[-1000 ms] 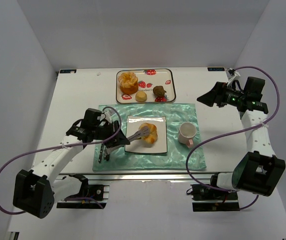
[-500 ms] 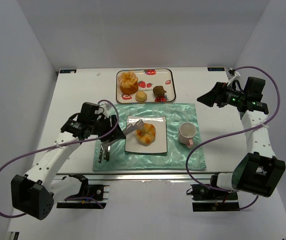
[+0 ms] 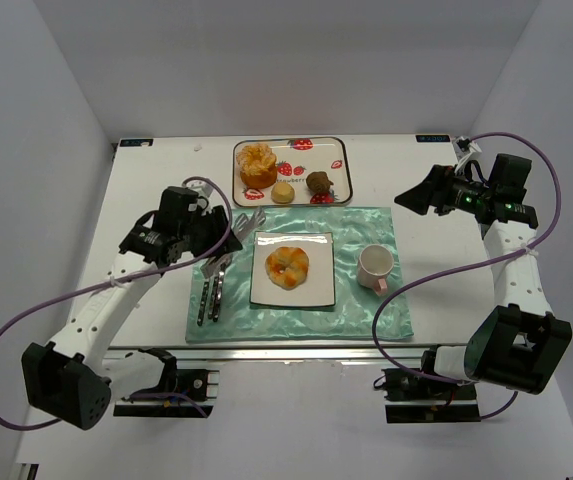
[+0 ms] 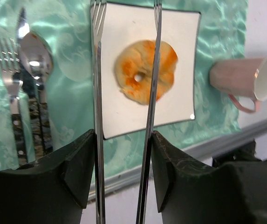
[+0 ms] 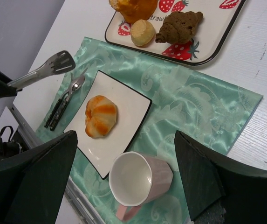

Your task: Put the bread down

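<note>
On the green placemat (image 4: 68,28), at its left, a fork (image 4: 10,70) and a spoon (image 4: 35,58) lie side by side. Just right of them the left gripper (image 4: 123,140) has its jaws clamped on metal tongs (image 4: 97,70), whose two arms stand apart near the far-left corner of the square white plate (image 4: 184,56). The bread (image 4: 152,60) lies in the middle of that plate, clear of the tongs. A pink cup (image 4: 238,77) stands right of the plate. Farther right, above the counter (image 3: 146,190), the right gripper (image 3: 408,198) hangs with its jaws wide apart.
</note>
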Available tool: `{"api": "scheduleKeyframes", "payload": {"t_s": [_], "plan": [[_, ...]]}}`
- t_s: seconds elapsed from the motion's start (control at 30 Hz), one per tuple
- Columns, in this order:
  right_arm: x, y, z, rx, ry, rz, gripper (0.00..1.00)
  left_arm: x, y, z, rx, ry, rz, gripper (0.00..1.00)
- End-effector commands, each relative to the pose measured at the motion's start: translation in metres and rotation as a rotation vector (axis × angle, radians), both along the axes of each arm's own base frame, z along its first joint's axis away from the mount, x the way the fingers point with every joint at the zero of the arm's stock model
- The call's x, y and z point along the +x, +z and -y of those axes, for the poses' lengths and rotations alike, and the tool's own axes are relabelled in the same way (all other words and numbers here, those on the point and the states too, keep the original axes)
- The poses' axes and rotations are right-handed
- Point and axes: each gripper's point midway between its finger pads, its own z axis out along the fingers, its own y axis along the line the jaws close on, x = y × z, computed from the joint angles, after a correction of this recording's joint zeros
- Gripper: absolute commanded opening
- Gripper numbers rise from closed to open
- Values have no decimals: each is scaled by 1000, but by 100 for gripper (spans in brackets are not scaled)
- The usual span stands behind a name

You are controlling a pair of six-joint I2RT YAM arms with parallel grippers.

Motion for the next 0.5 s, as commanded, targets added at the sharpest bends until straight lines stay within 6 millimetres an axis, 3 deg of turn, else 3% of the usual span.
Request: {"api": "scheduleKeyframes", "payload": {"t_s": [0.0, 0.1, 0.2, 0.23, 0.3, 0.4, 0.47], "plan": [[-2, 15, 0, -18, 20, 54, 89, 29, 19, -14, 31, 112, 110, 58], [-2, 16, 1, -24, 18, 58, 89, 44, 12, -46, 88, 219, 123, 57], [-2, 15, 0, -21, 22, 56, 89, 60, 5, -96, 157, 346, 139, 56], [-2, 15, 0, -20, 21, 56, 89, 66, 0, -123, 215, 411, 137, 56], [-2, 15, 0, -17, 23, 56, 89, 73, -9, -149, 282, 463, 142, 57], [-3, 13, -1, -8, 27, 53, 89, 80, -42, -191, 398, 530, 103, 57], [-3, 15, -2, -9, 28, 59, 89, 82, -64, -205, 462, 536, 80, 57]]}}
